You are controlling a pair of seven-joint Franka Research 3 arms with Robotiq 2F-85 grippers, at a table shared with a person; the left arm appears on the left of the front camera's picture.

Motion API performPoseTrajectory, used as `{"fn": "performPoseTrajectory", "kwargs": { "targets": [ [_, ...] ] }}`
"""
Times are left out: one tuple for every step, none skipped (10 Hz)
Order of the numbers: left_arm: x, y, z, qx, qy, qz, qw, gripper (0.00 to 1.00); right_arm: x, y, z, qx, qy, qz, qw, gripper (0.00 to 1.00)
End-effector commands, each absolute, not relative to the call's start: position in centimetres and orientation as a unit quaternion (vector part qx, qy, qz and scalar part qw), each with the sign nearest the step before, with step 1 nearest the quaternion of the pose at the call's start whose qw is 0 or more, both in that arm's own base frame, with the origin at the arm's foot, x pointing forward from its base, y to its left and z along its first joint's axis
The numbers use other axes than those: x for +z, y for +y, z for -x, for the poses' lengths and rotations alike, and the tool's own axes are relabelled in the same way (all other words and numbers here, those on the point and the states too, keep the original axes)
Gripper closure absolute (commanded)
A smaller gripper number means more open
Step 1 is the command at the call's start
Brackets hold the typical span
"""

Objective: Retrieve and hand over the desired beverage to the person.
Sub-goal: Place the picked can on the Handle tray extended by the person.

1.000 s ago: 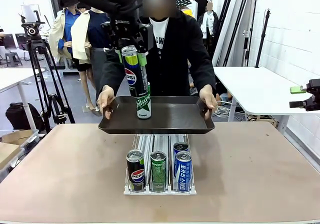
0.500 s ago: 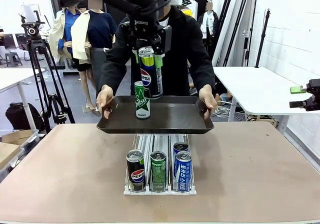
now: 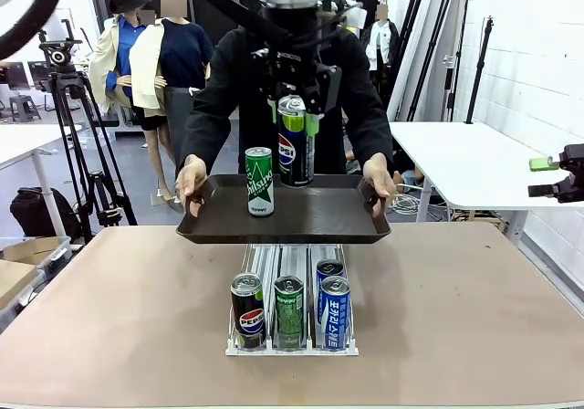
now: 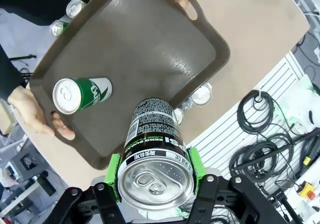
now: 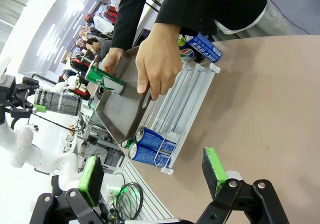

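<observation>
1. Rightward since before, my left gripper (image 3: pixel 296 121) carries the glossy Pepsi can (image 3: pixel 294 144) past the green can (image 3: pixel 259 181), above the person's (image 3: pixel 301 89) dark matte tray (image 3: pixel 285 231).
2. Green pads (image 4: pixel 114 171) clamp that cylinder below its aluminium lid.
3. My right gripper (image 5: pixel 152 176) gapes wide, empty.

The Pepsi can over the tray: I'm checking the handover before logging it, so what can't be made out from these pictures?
- Front view: whether the Pepsi can touches the tray; the tray's near rim hides the can's base.
- Left wrist view: the can's label is foreshortened and too small to read fully.
- Front view: the left gripper pads' inner faces are hidden against the can.
- Right wrist view: the green can is partly covered by the person's hand.
</observation>
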State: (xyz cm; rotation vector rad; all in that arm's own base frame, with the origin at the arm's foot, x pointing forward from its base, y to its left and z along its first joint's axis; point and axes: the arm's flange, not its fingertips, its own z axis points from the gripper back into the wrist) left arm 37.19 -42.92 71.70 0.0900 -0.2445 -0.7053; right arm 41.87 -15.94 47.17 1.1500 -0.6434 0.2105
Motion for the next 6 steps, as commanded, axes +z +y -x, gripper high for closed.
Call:
{"fn": "performPoseTrajectory", "kwargs": {
  "targets": [
    [72.5, -44.6, -38.0, -0.339, -0.120, -0.060, 0.931, 1.00, 47.2, -15.8, -41.8, 0.098, -0.301, -0.538, 0.781, 0.00],
    [71.7, -45.2, -38.5, -0.338, -0.114, -0.063, 0.932, 1.00, 47.2, -15.8, -41.8, 0.098, -0.301, -0.538, 0.781, 0.00],
    [70.9, -45.6, -39.0, -0.336, -0.111, -0.064, 0.933, 1.00, 47.2, -15.8, -41.8, 0.098, -0.301, -0.538, 0.781, 0.00],
    [70.3, -46.1, -39.6, -0.334, -0.105, -0.066, 0.934, 1.00, 47.2, -15.8, -41.8, 0.098, -0.301, -0.538, 0.781, 0.00],
    [69.7, -46.4, -40.2, -0.331, -0.103, -0.067, 0.935, 1.00, 47.2, -15.8, -41.8, 0.098, -0.301, -0.538, 0.781, 0.00],
    [69.4, -46.6, -40.8, -0.328, -0.105, -0.064, 0.937, 1.00, 47.2, -15.8, -41.8, 0.098, -0.301, -0.538, 0.781, 0.00]
  ]
}}
